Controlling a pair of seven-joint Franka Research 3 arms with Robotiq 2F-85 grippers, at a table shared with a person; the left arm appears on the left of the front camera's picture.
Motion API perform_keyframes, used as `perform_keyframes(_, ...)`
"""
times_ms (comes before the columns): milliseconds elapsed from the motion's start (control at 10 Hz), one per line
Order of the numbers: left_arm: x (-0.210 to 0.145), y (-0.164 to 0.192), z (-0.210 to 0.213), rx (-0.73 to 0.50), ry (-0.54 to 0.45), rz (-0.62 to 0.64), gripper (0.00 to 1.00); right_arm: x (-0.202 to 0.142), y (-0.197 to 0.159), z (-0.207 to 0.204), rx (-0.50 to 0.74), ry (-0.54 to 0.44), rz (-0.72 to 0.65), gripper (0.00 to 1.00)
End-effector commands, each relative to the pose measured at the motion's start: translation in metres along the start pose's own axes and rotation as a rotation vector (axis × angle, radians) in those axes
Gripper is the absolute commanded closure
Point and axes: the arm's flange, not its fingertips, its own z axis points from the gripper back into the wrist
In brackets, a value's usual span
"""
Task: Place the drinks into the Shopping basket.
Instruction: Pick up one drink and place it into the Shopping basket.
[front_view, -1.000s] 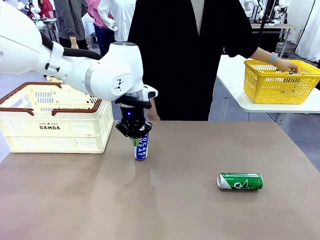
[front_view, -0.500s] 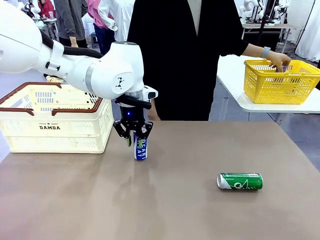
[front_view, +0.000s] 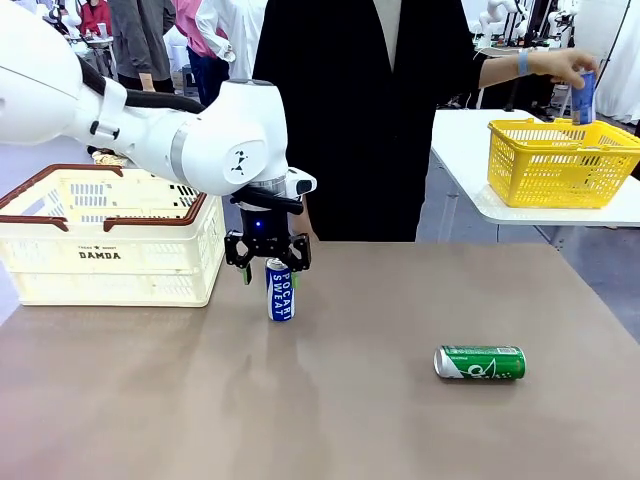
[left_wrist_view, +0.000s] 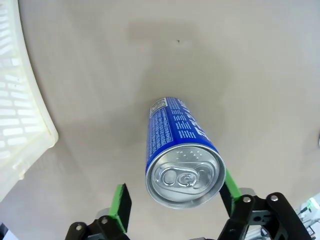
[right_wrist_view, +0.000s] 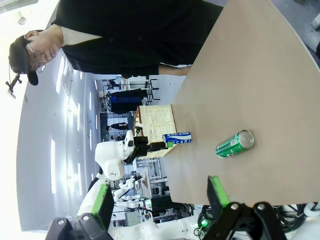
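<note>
A blue-and-white drink can stands upright on the brown table, right of the cream Shopping basket. My left gripper hangs over the can's top, open, one finger on each side of it. In the left wrist view the green pads flank the can without gripping it, and a corner of the basket is at the left. A green can lies on its side at the front right. My right gripper is open and empty, well above the table, looking at the green can and the blue can.
A person in black stands at the far edge. Their hand holds a blue can above a yellow mesh basket on a white side table. Bare table lies between the two cans.
My left gripper has let go of the blue-and-white can, spread its fingers and risen slightly; the can stays upright. The person's hand lifted a blue can out of the yellow basket.
</note>
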Motion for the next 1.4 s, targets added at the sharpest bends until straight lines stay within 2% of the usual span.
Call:
perform_keyframes(0,-0.003,0.006,0.007,-0.035,-0.011,-0.005,0.0,0.002,0.002,-0.001,0.026,-0.009,0.024,0.0)
perform_keyframes(300,0.002,0.003,0.01,-0.066,-0.08,-0.042,0.0,0.002,0.002,-0.001,0.026,-0.009,0.024,0.0)
perform_keyframes(900,0.014,0.001,-0.007,-0.056,-0.052,-0.031,0.0,0.002,0.002,-0.001,0.026,-0.009,0.024,0.0)
perform_keyframes(1100,0.015,-0.001,-0.008,-0.037,-0.046,-0.037,1.0,0.002,0.002,-0.001,0.026,-0.009,0.024,0.0)
perform_keyframes(1300,0.016,-0.002,-0.009,-0.038,-0.03,-0.04,1.0,0.002,0.002,-0.001,0.026,-0.009,0.024,0.0)
